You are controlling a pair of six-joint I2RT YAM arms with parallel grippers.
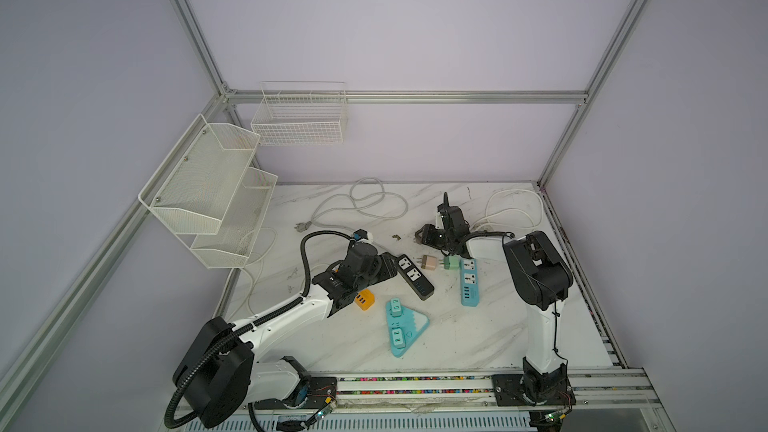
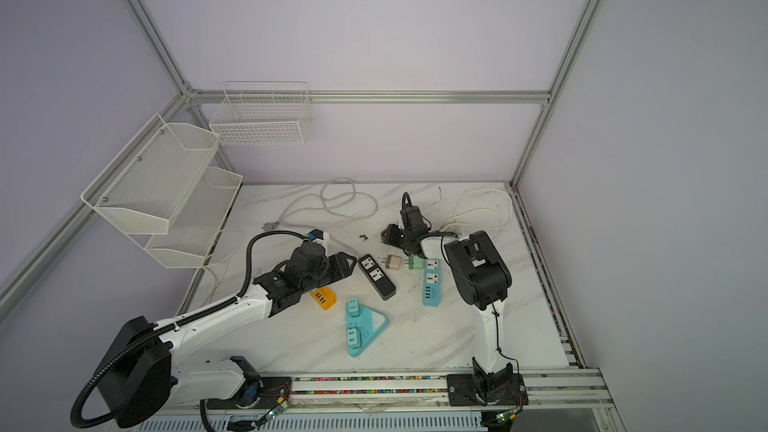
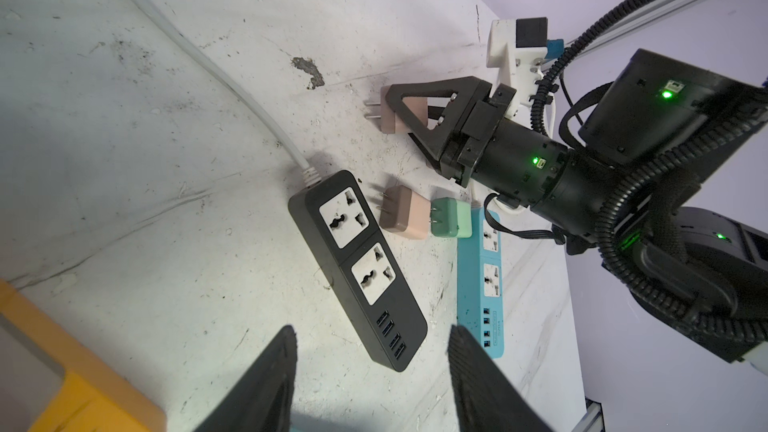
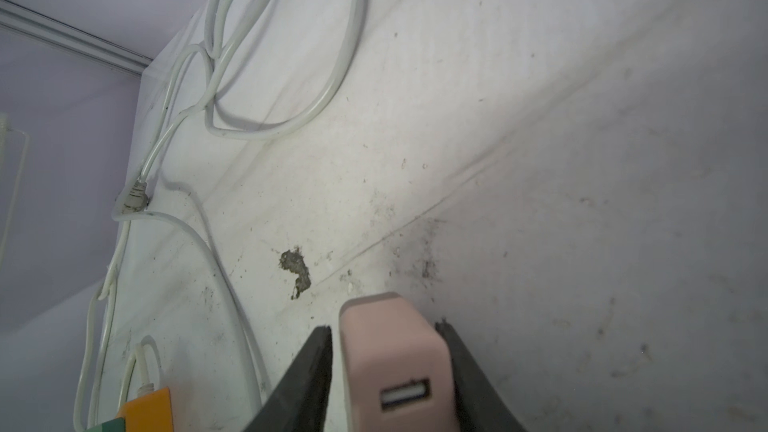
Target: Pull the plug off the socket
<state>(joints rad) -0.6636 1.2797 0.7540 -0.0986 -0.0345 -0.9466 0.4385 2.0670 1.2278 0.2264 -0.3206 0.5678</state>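
Observation:
My right gripper (image 4: 384,326) stands open around a pink plug (image 4: 386,351). The plug lies on the table with its prongs free, and a thin gap shows beside one finger; the left wrist view shows this gripper (image 3: 399,114) low over the marble. In both top views it sits at the back right (image 1: 419,236) (image 2: 384,236). My left gripper (image 3: 372,330) is open and empty, just short of the black power strip (image 3: 357,268) (image 1: 415,277), whose sockets are bare. A teal triangular socket (image 1: 417,324) has two teal plugs (image 1: 395,307) (image 1: 398,337) seated in it.
A second pink plug (image 1: 428,262) and a green plug (image 1: 451,262) lie loose between the black strip and a blue power strip (image 1: 468,282). An orange adapter (image 1: 365,299) sits under my left arm. White cables (image 1: 365,201) loop at the back. Wire baskets (image 1: 208,189) hang on the left wall.

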